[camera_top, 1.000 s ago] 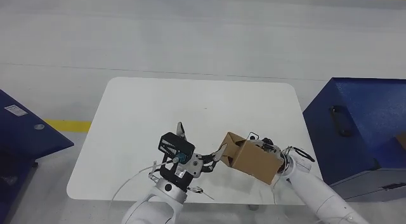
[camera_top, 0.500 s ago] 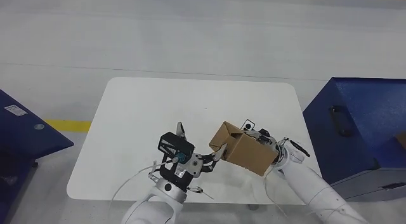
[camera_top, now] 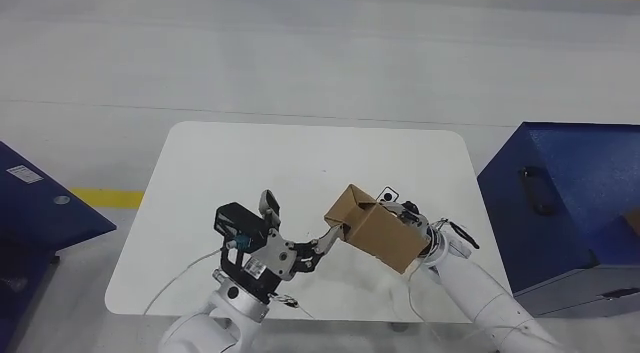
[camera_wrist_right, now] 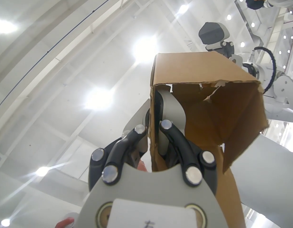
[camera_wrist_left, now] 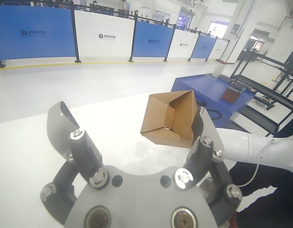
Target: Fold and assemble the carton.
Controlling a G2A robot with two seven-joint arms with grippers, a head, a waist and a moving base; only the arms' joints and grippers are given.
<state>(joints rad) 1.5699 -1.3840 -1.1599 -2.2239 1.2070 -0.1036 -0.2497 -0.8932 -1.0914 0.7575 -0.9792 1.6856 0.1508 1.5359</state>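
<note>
Cardboard carton [camera_top: 375, 228] is sitting tilted over the white surface [camera_top: 250, 163], one wall clamped between the closed right jaws. Left jaws are standing spread wide apart, holding nothing, one tip just beside the carton's open end.

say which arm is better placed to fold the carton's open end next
Left, probably. The right end effector is shut on the carton, holding it above the table. The left end effector is open and empty, facing the open end.
</note>
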